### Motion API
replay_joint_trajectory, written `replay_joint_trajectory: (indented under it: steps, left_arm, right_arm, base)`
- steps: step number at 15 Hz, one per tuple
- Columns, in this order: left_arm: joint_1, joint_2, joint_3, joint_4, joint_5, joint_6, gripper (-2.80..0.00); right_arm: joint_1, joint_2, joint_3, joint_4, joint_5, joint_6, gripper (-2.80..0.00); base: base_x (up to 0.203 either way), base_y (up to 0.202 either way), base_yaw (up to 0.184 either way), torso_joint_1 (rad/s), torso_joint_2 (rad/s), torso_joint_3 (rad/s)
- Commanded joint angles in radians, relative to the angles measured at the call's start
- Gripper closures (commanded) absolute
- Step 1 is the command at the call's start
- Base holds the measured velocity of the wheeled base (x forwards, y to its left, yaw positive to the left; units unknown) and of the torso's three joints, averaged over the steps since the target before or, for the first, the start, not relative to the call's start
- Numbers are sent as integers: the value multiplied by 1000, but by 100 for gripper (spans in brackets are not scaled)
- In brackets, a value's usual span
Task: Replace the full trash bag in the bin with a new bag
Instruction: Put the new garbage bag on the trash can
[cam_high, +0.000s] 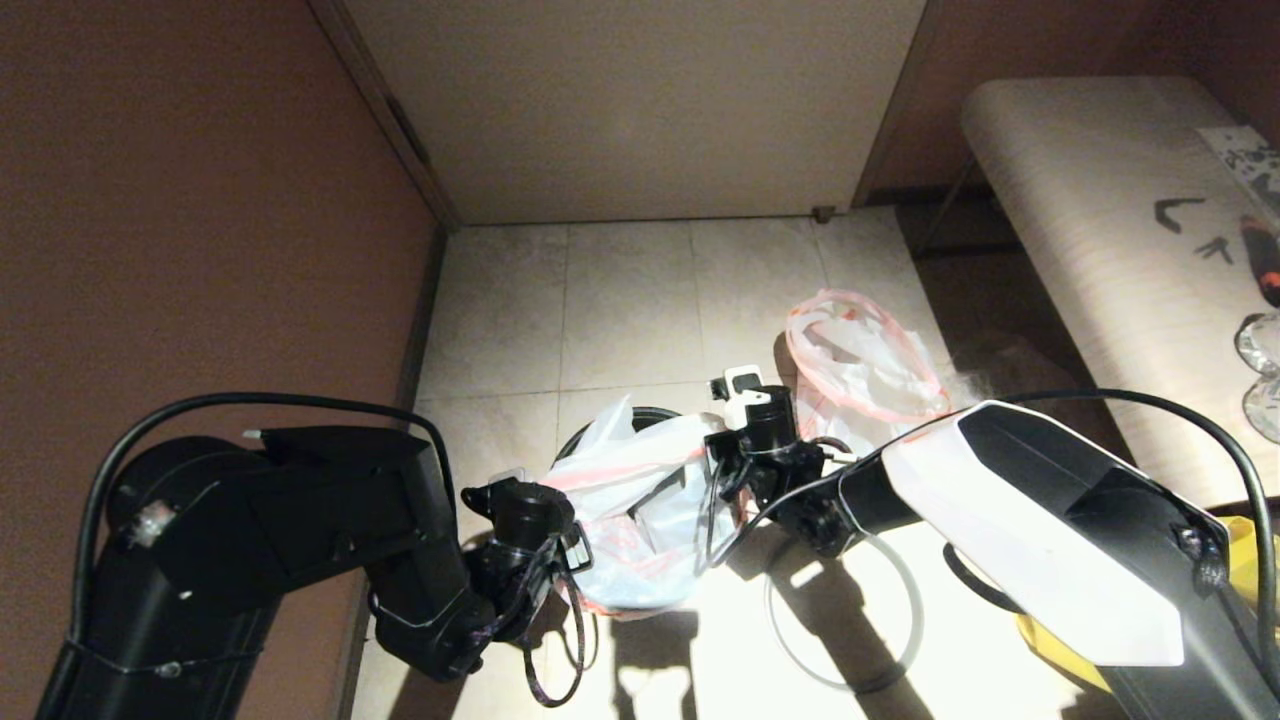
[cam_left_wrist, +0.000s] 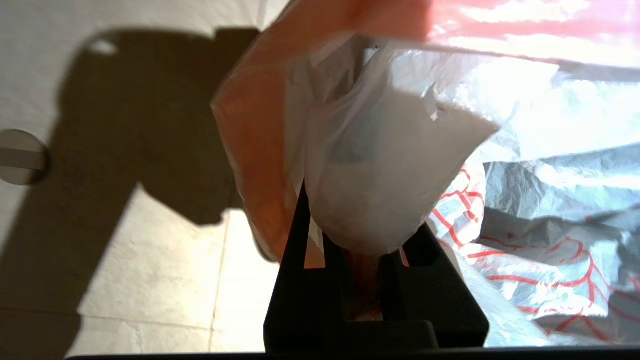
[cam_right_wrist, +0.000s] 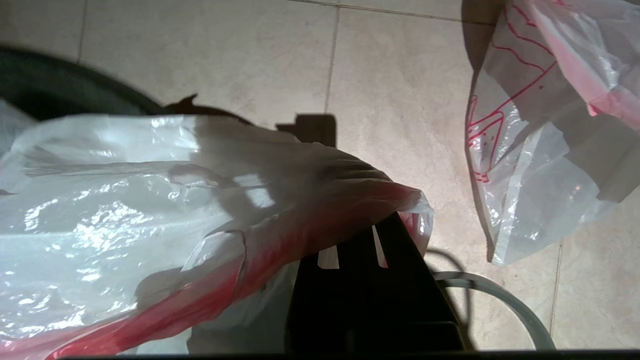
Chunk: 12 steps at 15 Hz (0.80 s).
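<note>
Both hands pinch opposite hem edges of the new bag (cam_high: 640, 480), spread over the bin (cam_high: 600, 425).
Left hand (cam_left_wrist: 360, 250) and right hand (cam_right_wrist: 355, 250) are clamped on its drawstring hem; the full trash bag (cam_high: 860, 365) lies on the floor beyond. The grey hoop (cam_high: 840, 620) lies on the floor beside the bin. Best kept taut and lowered evenly around the rim.

thin glossy crinkled plastic new bag (cam_high: 640, 500); floor (cam_high: 620, 300) perhaps matt stone tile.

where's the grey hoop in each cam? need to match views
Head view: the grey hoop lies flat on the floor tiles, under the right arm, beside the bin.
Left wrist view: not visible.
Right wrist view: only an arc, just past the right tool.
Shared landmark: the new bag.
</note>
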<state>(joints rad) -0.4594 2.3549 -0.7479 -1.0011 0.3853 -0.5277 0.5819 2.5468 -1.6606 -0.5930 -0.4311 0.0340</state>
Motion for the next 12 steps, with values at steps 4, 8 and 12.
replay_joint_trajectory:
  steps: [4,8,12]
  left_arm:
    - [-14,-7,50,-38,-37,46,0]
    - [-22,0,61,-60,-45,67,0]
    - [-36,-2,85,-62,-65,81,0]
  right_arm:
    - [-16,-5,-7,-10,-3,6,0]
    - [-13,0,1,-11,-5,10,0]
    - [29,-1,4,-10,-4,10,0]
  base:
    - [0,0,0,0,0,0]
    - [0,0,0,0,0,0]
    - [0,0,0,0,0,0]
